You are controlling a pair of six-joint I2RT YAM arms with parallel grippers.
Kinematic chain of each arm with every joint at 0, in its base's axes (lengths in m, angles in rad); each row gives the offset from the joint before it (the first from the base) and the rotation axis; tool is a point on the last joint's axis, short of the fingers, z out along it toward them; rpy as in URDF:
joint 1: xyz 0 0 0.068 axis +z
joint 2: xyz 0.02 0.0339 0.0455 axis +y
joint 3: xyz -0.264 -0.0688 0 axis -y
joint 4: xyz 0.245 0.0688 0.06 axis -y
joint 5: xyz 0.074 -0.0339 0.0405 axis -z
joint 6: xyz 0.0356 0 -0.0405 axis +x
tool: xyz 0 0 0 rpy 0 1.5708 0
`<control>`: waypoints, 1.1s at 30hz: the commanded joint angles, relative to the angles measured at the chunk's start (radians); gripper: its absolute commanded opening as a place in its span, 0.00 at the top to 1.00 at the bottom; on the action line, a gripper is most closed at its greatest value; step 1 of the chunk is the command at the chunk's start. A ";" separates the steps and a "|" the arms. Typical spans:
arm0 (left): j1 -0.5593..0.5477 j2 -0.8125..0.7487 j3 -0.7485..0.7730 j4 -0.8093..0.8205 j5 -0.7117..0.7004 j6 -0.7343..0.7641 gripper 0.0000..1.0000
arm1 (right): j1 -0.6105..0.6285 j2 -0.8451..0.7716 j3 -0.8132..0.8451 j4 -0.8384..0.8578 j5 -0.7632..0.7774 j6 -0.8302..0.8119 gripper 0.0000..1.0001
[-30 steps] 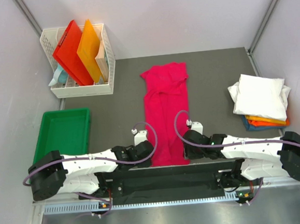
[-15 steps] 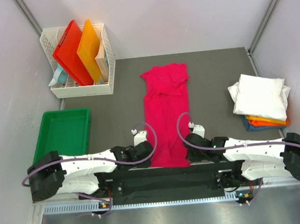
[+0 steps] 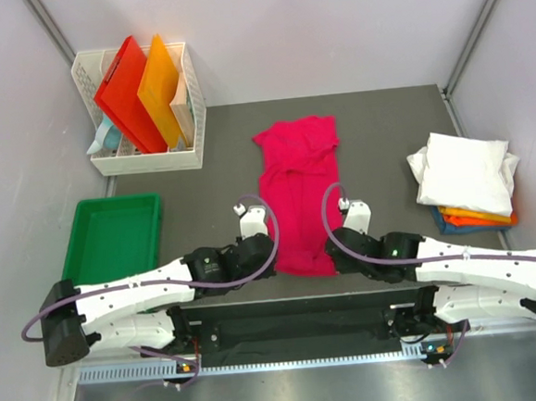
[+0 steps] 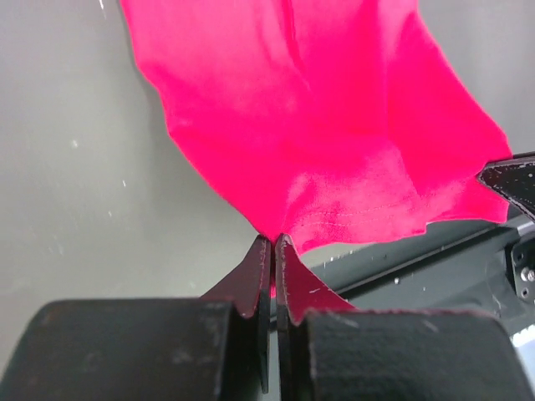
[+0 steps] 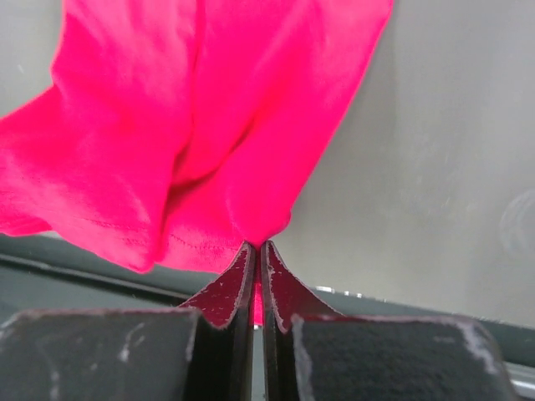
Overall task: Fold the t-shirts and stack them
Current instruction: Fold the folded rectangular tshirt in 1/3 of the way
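Top external, grey table (image 3: 384,136), pale walls (image 3: 329,28), pink t-shirt (image 3: 300,198)

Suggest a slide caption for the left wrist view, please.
Left pincer shut on a hem corner of the pink t-shirt over the grey table.

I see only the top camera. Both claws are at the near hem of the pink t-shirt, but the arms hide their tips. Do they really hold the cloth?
Observer: The left one does. In the left wrist view, the left claw is shut on the hem of the pink t-shirt.
Operator: And the right one?
Observer: It holds too. The right wrist view shows the right claw shut on the hem, with a strip of pink caught between its closed jaws.
Operator: Does the cloth lie flat near the claws?
Observer: No. In the right wrist view it bunches into deep folds just above the claw.
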 commanded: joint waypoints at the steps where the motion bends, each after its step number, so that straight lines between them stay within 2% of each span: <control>1: -0.002 0.027 0.062 -0.029 -0.077 0.072 1.00 | -0.009 0.040 0.088 -0.053 0.096 -0.056 1.00; 5: 0.000 0.032 0.098 -0.024 -0.124 0.094 1.00 | -0.027 0.053 0.131 -0.065 0.135 -0.079 1.00; 11: 0.029 0.073 0.145 0.031 -0.215 0.162 1.00 | -0.175 0.091 0.191 -0.013 0.107 -0.202 1.00; 15: 0.140 0.188 0.230 0.032 -0.181 0.231 1.00 | -0.326 0.172 0.252 0.062 0.073 -0.322 1.00; 19: 0.271 0.300 0.297 0.138 -0.115 0.317 1.00 | -0.432 0.325 0.350 0.136 0.017 -0.429 1.00; 25: 0.447 0.436 0.421 0.223 -0.010 0.440 1.00 | -0.571 0.517 0.505 0.200 -0.042 -0.500 1.00; 33: 0.543 0.639 0.576 0.247 0.078 0.509 1.00 | -0.660 0.718 0.658 0.225 -0.071 -0.526 1.00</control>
